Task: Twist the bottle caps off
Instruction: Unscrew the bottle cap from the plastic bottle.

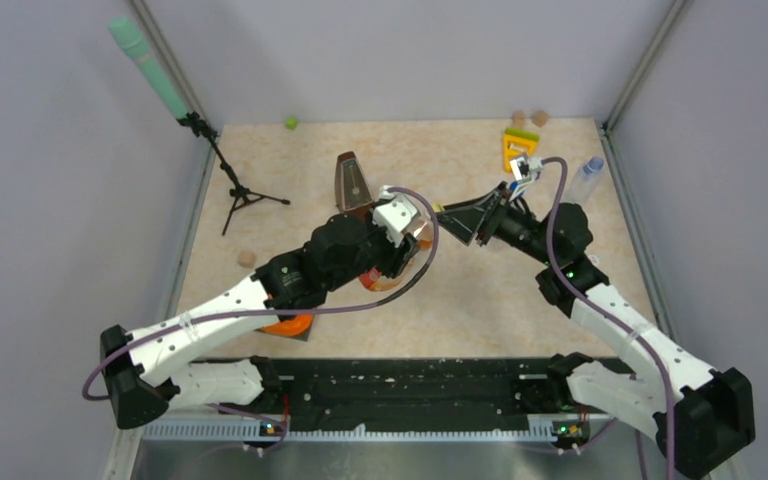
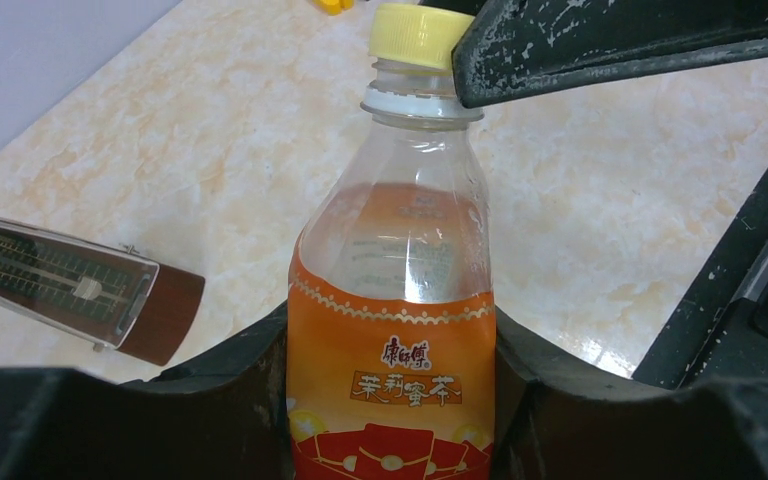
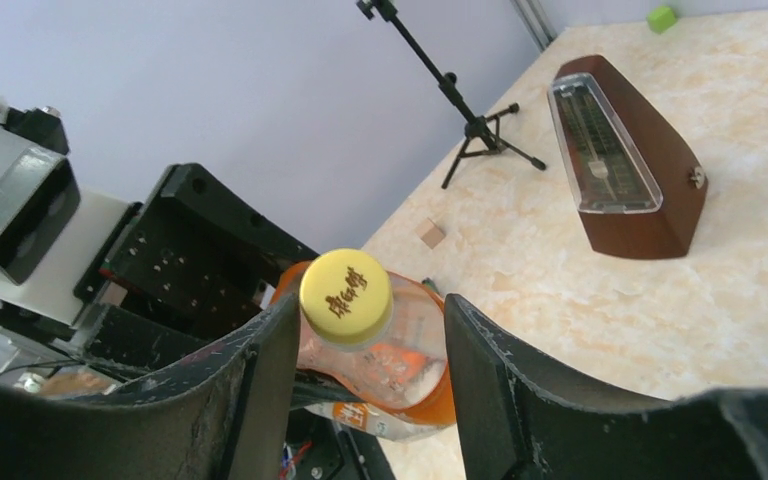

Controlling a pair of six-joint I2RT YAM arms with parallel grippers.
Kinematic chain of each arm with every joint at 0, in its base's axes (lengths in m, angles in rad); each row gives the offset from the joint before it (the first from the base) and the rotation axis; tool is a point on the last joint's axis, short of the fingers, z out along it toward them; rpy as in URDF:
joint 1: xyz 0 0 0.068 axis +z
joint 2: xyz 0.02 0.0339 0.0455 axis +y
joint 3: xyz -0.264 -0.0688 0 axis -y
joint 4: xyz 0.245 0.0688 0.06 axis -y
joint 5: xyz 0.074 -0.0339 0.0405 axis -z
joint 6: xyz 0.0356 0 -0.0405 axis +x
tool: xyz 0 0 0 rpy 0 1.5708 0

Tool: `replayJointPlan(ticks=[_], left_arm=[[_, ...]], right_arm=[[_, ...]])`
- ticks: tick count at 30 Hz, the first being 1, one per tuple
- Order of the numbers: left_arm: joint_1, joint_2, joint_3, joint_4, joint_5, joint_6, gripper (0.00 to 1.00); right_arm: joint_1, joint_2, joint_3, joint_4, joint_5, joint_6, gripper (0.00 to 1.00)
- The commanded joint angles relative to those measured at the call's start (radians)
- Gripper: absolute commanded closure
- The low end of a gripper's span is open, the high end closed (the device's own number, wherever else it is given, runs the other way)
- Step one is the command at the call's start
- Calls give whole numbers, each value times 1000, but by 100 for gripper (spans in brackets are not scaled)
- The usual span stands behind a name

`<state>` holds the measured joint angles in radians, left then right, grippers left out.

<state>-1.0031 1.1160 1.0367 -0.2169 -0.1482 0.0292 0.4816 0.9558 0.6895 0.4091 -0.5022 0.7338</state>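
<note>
Grip was what this step turned on. Nearest the bases, the left claw (image 2: 390, 355) pinched the orange bottle (image 2: 392, 260) by its labelled waist, a finger pressed to each side, over the middle of the tabletop (image 2: 600, 220). The bottle's base rested on nothing, held up in the air. The bottle leaned neck-first towards the right arm, its yellow cap (image 3: 345, 297) seated above the white collar ring. The right claw (image 3: 370, 310) was spread around that cap. In its own view one finger (image 3: 260, 370) lay at the cap's edge while the other was just clear, with a gap showing.

To do it well, I judged, the right claw would have to close squarely on the cap's side, not on the collar ring or the neck below. It would also need to centre itself, so that both fingers bit together rather than shoving the bottle sideways. The left claw had to hold firmly enough to stop the body spinning, though the thin plastic looked likely to buckle if crushed. The twist would best run about the bottle's own axis, lifting slightly as the thread let go.

Beyond, the metronome (image 3: 625, 165) stood well apart and was no obstacle. Farther off, by the right wall, was a slim bottle (image 1: 588, 175), well out of this step's way.
</note>
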Motion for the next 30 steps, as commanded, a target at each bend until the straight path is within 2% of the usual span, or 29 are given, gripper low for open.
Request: replayJointPlan(ticks=[1, 6, 10, 15, 18, 21, 24, 26, 30], left_arm=[[-5, -21, 2, 67, 3, 3, 100], [-5, -10, 0, 61, 24, -7, 100], [-5, -6, 1, 60, 40, -11, 100], [-5, -5, 3, 55, 41, -11, 100], [-5, -10, -3, 48, 40, -3, 100], [2, -26, -20, 40, 85, 6, 100], [102, -53, -24, 30, 451, 14, 100], [205, -58, 12, 4, 728, -14, 100], [330, -44, 76, -85, 1083, 14, 100]], right_arm=[[-1, 5, 16, 106, -51, 40, 41], [-5, 12, 29, 141, -56, 73, 36], [-5, 45, 38, 180, -76, 99, 38], [-5, 61, 38, 189, -82, 101, 56], [-6, 29, 26, 156, -47, 71, 72], [-21, 18, 27, 181, -116, 61, 90], [-42, 25, 31, 299, -290, 57, 100], [-55, 16, 24, 415, -426, 79, 100], [-68, -18, 45, 517, -577, 69, 100]])
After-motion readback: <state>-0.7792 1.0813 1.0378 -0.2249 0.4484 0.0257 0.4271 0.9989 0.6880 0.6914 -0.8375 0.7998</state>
